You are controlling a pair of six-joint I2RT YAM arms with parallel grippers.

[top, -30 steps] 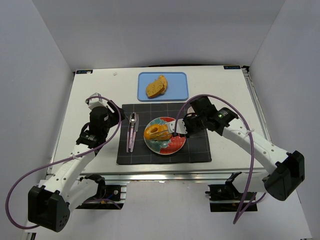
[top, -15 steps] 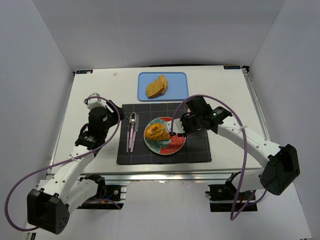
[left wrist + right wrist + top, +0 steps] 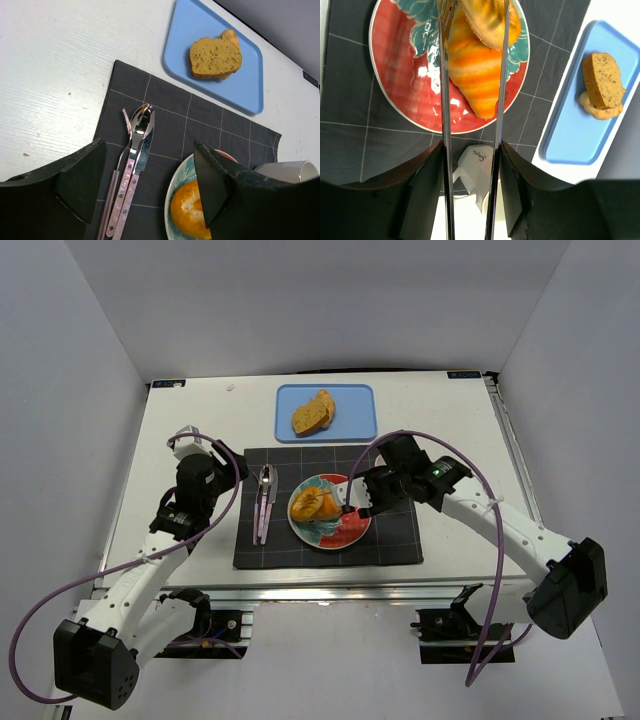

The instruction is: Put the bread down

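**Operator:** Where is the bread, and what is my right hand doing?

**Spotter:** The bread (image 3: 487, 17) lies on the plate (image 3: 400, 75), propped on the striped orange roll (image 3: 475, 75) there. Your right hand (image 3: 470, 160) is partway open, its fingers pressed against the outsides of the tongs (image 3: 443, 100). That grip on the tongs is all it holds. The tong arms run either side of the roll, and their tips stand apart, flanking the bread. I cannot tell whether a tip is touching the crust.

**Operator:** Why keep the tongs so low over the plate?

**Spotter:** I'd judge it's so the bread settles instead of dropping. It rests on a rounded roll, so it could slide if you lift off at an angle. Draw the tongs straight back along their own line.

**Operator:** And my left hand?

**Spotter:** The left hand (image 3: 150, 185) is spread wide with nothing in it. It hovers over the table just left of the dark mat (image 3: 400, 540), beside the cutlery (image 3: 137, 130), which keeps it well away from the plate. The blue tray (image 3: 355, 410) sits beyond the mat with slices (image 3: 313, 413) on it.

**Operator:** So the placing is done?

**Spotter:** Nearly, by my reading. The bread is down, but your tongs are not yet clear of it.
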